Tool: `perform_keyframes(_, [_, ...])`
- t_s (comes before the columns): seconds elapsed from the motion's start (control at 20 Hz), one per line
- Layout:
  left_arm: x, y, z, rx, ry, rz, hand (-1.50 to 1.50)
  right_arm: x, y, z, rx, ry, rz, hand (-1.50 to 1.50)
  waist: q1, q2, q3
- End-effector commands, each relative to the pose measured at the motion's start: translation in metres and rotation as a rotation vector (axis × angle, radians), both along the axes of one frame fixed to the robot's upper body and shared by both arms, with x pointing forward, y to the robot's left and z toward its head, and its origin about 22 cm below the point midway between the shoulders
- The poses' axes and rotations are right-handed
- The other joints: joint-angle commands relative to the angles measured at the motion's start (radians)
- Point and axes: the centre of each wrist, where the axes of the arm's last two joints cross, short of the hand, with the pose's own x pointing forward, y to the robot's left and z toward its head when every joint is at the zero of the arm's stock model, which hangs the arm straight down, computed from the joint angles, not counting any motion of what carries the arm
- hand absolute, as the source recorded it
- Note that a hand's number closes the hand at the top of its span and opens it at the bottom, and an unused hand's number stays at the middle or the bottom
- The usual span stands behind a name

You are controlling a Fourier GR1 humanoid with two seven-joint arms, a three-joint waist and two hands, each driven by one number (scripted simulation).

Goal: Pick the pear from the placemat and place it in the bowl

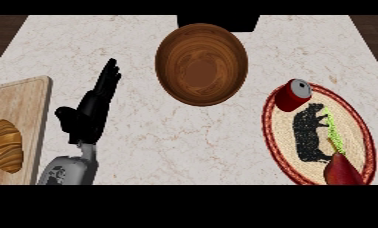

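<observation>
A dark red pear (344, 172) lies on the near part of the round woven placemat (279, 144) at the right, partly cut off by the view's lower edge. The placemat has a red rim and a black animal shape in its middle. A brown wooden bowl (201, 63), with nothing in it, stands at the counter's middle back, left of the placemat. My left hand (90, 109) rests open on the left side of the counter with its fingers straight and pointing away, well left of the bowl and far from the pear. No right hand shows.
A red can (294, 94) lies on the placemat's far left edge. At the far left a wooden cutting board (26, 102) carries a croissant (9, 146). A black object (218, 22) sits behind the bowl at the counter's back edge.
</observation>
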Motion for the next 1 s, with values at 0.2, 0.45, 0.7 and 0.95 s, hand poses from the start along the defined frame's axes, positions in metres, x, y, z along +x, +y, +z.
perform_keyframes(0.2, [0.009, -0.009, -0.011, 0.003, 0.012, 0.002, 0.00, 0.023, 0.016, -0.034, 0.013, 0.012, 0.001, -1.50, -0.001, 0.001, 0.000])
perform_keyframes(0.45, [-0.003, 0.011, -0.005, -0.002, -0.002, -0.022, 0.00, 0.038, 0.003, -0.016, -0.135, 0.057, -0.104, -1.50, 0.004, 0.001, 0.000])
perform_keyframes(0.7, [0.006, 0.001, 0.007, 0.011, -0.013, 0.003, 0.00, 0.054, 0.018, -0.039, -0.177, 0.081, -0.108, -1.50, 0.002, 0.000, 0.000])
perform_keyframes(0.95, [0.008, -0.011, 0.004, -0.011, 0.015, -0.012, 0.00, 0.047, 0.005, -0.033, -0.143, 0.081, -0.024, -1.50, -0.001, 0.000, 0.000])
